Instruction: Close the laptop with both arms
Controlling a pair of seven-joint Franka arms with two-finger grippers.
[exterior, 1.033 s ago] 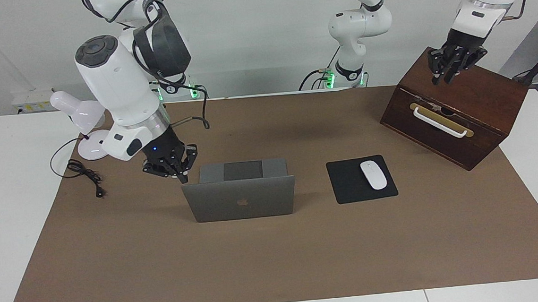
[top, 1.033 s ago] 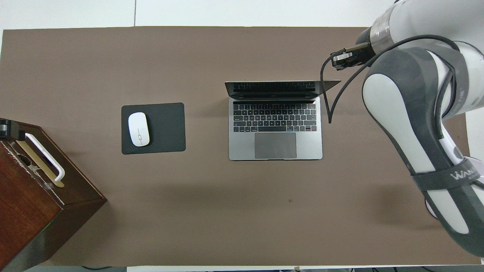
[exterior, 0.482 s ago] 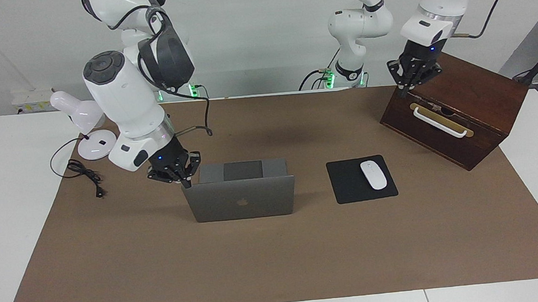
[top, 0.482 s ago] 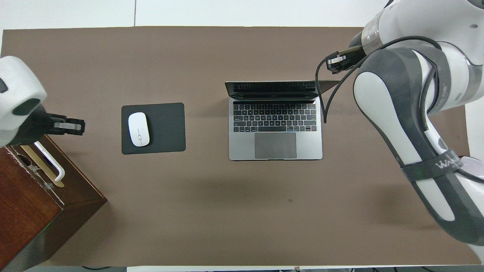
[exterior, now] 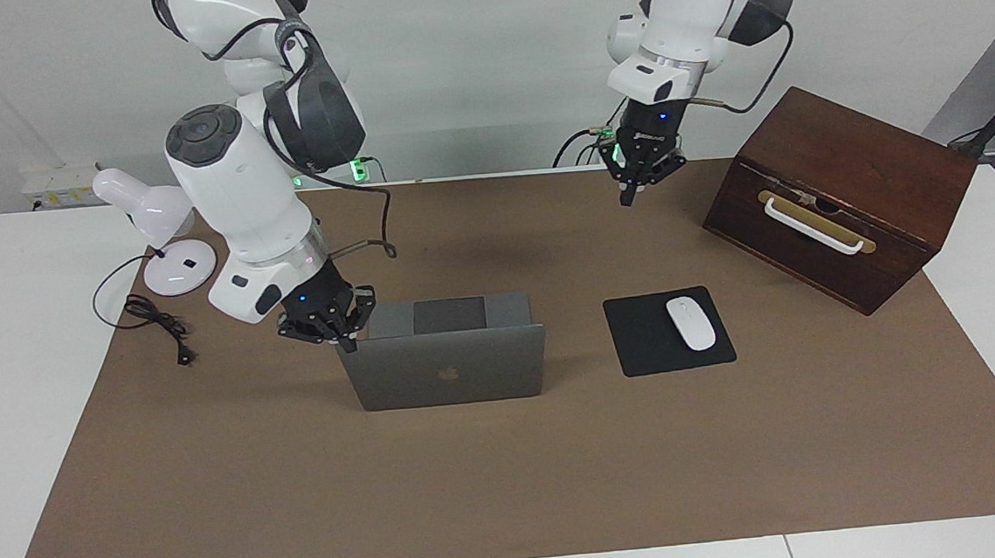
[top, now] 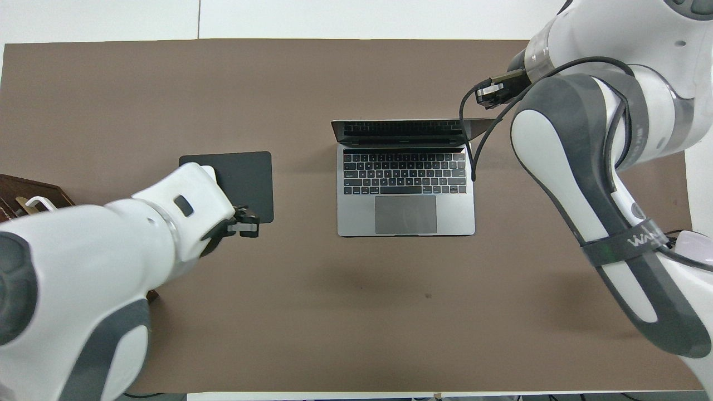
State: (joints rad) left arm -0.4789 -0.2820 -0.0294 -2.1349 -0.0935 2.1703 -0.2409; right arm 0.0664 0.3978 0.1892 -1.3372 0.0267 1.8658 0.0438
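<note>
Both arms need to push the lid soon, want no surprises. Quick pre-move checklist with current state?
1. Laptop lid up, keyboard uncovered: ok.
2. Right claw at the lid's upper corner: ok; contact cannot tell.
3. Left claw at the lid: not ok, up in the air over the mat, nowhere near the laptop.
4. Nothing lying on the keyboard: ok.
5. Mouse on its mouse pad, apart from the laptop: ok.
6. Claw fingers' state: left shut; right cannot tell.

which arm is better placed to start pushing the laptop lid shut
The right. Its hand sits at the upright lid's corner of the thin silver-grey metal laptop; the left hand hangs high over the mouse pad's edge, apart from it.
</note>
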